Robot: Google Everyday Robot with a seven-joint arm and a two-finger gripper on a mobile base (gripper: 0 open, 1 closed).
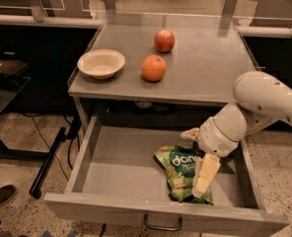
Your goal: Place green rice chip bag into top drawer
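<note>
The green rice chip bag (178, 168) lies on the floor of the open top drawer (106, 207), right of its middle and near the front wall. The drawer's dark loop handle (163, 226) shows at the bottom edge. My gripper (193, 163) is inside the drawer, just above the bag's right side. It is open: one cream finger (206, 174) points down over the bag's right edge, and the other (190, 133) sticks out to the left above the bag. The bag rests loose on the drawer floor.
On the grey tabletop (205, 68) above the drawer stand a white bowl (101, 62), an orange (153, 67) and a red apple (164, 40). My white arm (269, 98) reaches in from the right. Black table legs and cables lie on the floor at left.
</note>
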